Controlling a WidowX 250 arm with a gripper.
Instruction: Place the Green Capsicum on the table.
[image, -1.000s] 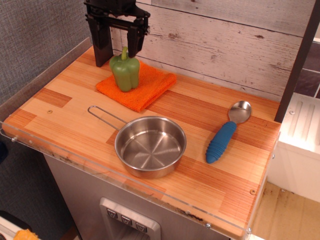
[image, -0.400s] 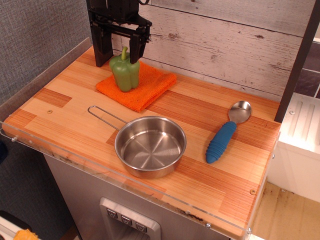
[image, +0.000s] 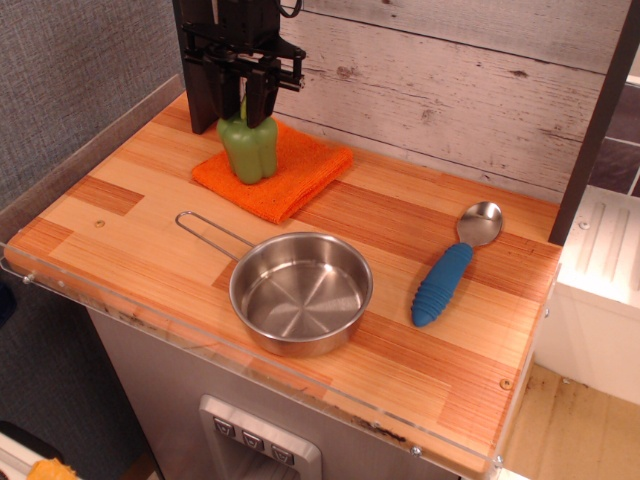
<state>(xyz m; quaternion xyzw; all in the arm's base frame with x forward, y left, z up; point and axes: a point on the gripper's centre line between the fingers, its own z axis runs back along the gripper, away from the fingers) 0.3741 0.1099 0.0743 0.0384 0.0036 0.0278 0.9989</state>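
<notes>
The Green Capsicum (image: 248, 155) stands upright on an orange folded cloth (image: 303, 172) at the back left of the table (image: 400, 215). My black gripper (image: 242, 118) comes down from above, and its two fingers are closed in against the top of the capsicum, on either side of the stem. The capsicum's base still rests on the cloth.
A steel pan (image: 300, 292) with a wire handle sits at the front middle. A spoon with a blue handle (image: 450, 268) lies to the right. A plank wall runs along the back, a grey wall on the left, and a clear acrylic rim (image: 250, 360) along the front edge.
The gripper's fingers have closed inward from a wide-open stance beside the capsicum's top to pressing on it. The capsicum has stayed on the cloth.
</notes>
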